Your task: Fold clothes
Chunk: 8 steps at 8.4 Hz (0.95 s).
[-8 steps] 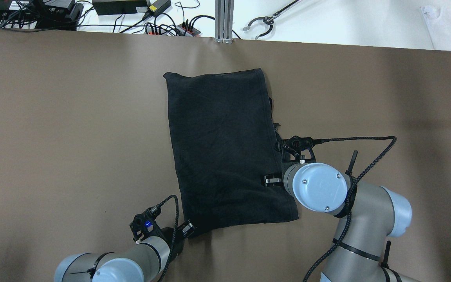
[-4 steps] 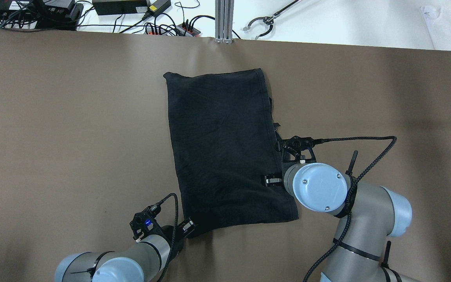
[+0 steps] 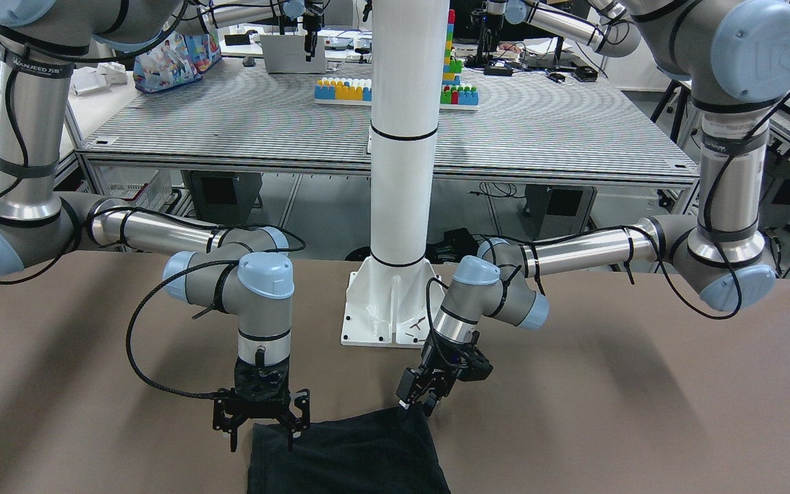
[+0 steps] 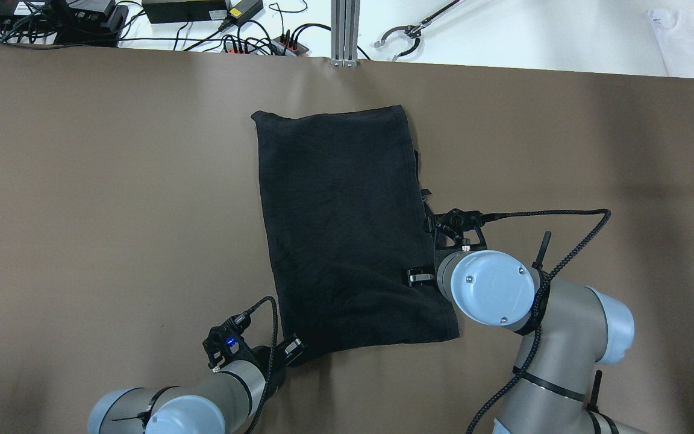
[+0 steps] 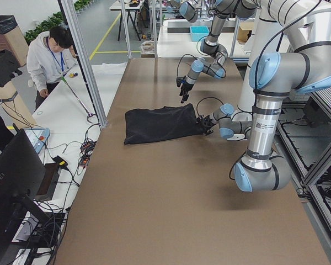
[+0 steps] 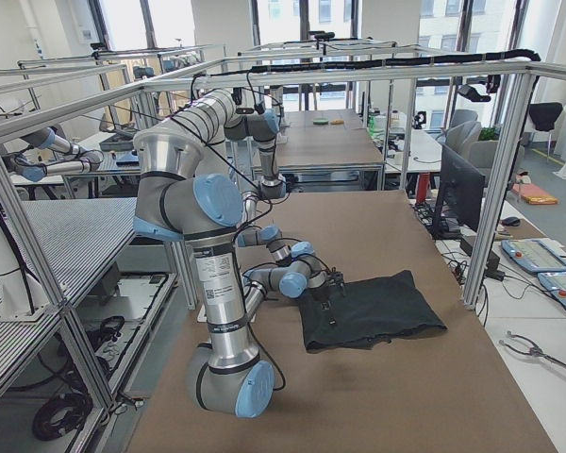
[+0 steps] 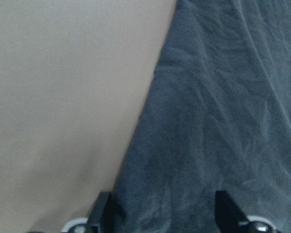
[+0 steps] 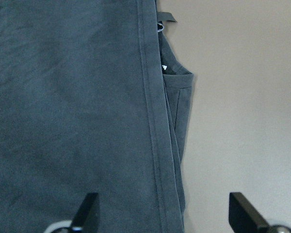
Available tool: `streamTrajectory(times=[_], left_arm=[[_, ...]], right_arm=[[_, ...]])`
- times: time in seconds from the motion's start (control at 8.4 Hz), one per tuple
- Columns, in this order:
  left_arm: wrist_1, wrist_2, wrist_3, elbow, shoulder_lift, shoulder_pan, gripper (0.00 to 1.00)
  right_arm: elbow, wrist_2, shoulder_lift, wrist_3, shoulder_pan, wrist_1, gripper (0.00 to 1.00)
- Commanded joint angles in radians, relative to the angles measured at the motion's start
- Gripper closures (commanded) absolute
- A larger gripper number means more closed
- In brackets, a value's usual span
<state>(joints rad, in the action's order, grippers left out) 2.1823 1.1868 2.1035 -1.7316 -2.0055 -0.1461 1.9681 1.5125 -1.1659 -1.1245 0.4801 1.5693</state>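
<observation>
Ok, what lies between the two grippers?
Only the black cloth: its robot-side edge spans from the left gripper to the right gripper; front-facing view shows it.

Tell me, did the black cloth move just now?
No. The black cloth lies just as before, its far edge equally near the metal post in the overhead view.

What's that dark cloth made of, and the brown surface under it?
The cloth looks like soft, matte knit fabric, perhaps cotton: fine creases, a stitched hem, no shine. The brown surface seems a smooth matte sheet, maybe paper or vinyl; it lies flat and seamless.
</observation>
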Motion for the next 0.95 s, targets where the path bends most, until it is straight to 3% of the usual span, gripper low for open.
streamTrajectory(times=[0.0,0.12,0.24,0.83], left_arm=[[-0.001,-0.001,0.000,0.004,-0.002,-0.001,0.58],[-0.001,-0.001,-0.002,0.003,-0.001,-0.001,0.83],[-0.001,-0.001,-0.005,0.003,-0.001,-0.003,1.00],[0.007,0.011,-0.100,-0.038,0.051,-0.004,1.00]], right_arm=[[0.000,0.000,0.000,-0.001,0.000,0.000,0.06],[0.000,0.000,-0.001,-0.001,0.000,0.000,0.06],[0.000,0.000,-0.001,-0.001,0.000,0.000,0.06],[0.000,0.000,-0.001,-0.001,-0.001,0.000,0.06]])
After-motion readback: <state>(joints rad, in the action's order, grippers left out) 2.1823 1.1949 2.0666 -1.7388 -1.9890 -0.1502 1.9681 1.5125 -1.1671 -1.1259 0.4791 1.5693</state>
